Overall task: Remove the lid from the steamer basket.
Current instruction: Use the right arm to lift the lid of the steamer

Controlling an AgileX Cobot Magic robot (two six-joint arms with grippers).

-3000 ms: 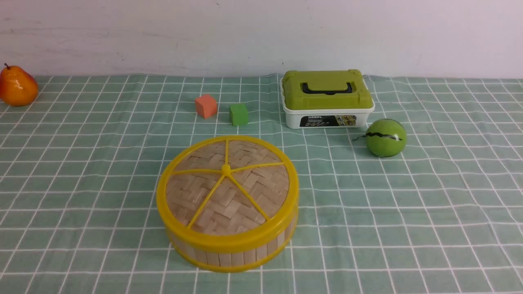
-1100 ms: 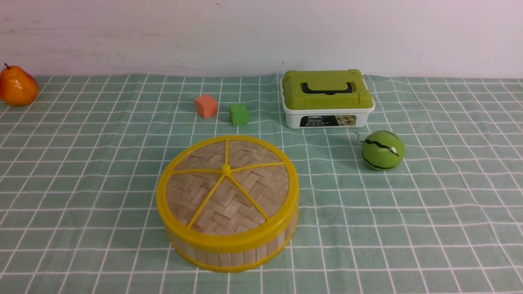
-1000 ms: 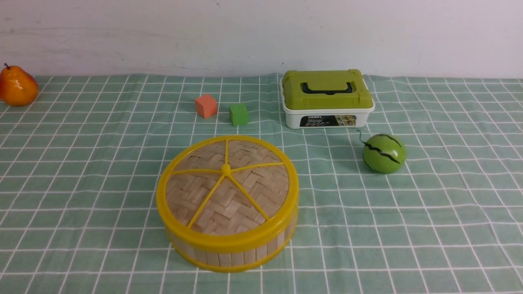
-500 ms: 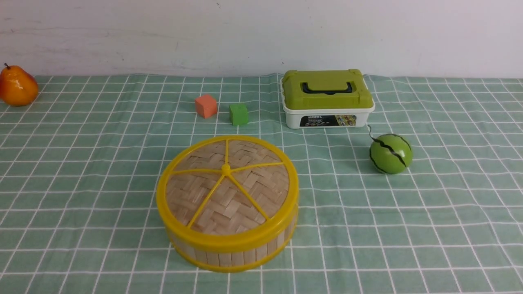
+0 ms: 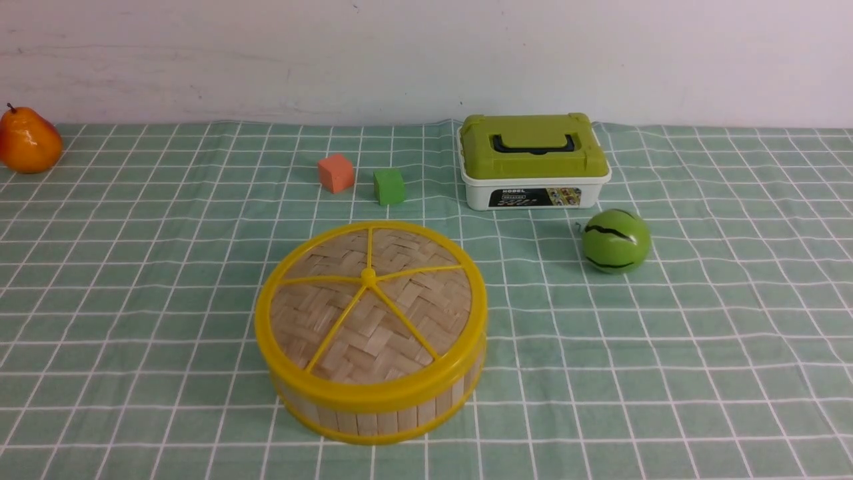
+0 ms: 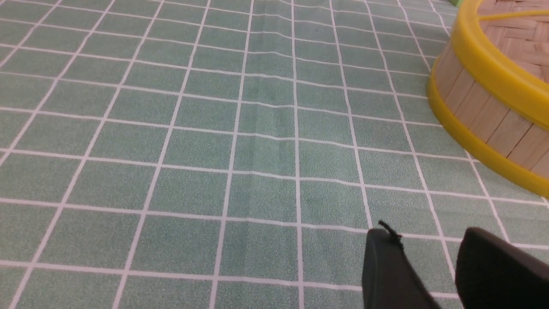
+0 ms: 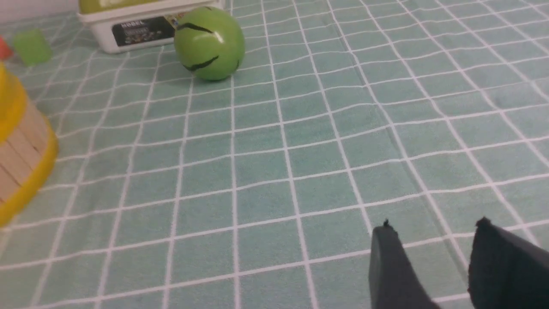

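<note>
Lid (image 5: 368, 303) well apart from jaws

Woven lid (image 5: 370, 300) sits flat, closed, atop steamer basket (image 5: 380, 417).

Toy fruit, blocks and a box on a green checked tablecloth (image 5: 733, 320).
An orange pear (image 5: 28, 141) sits far left; an orange cube (image 5: 335, 173) and a green cube (image 5: 389, 187) stand near each other, left of a green-lidded white box (image 5: 533, 163); a toy watermelon (image 5: 615, 241) lies near its front right corner.
</note>
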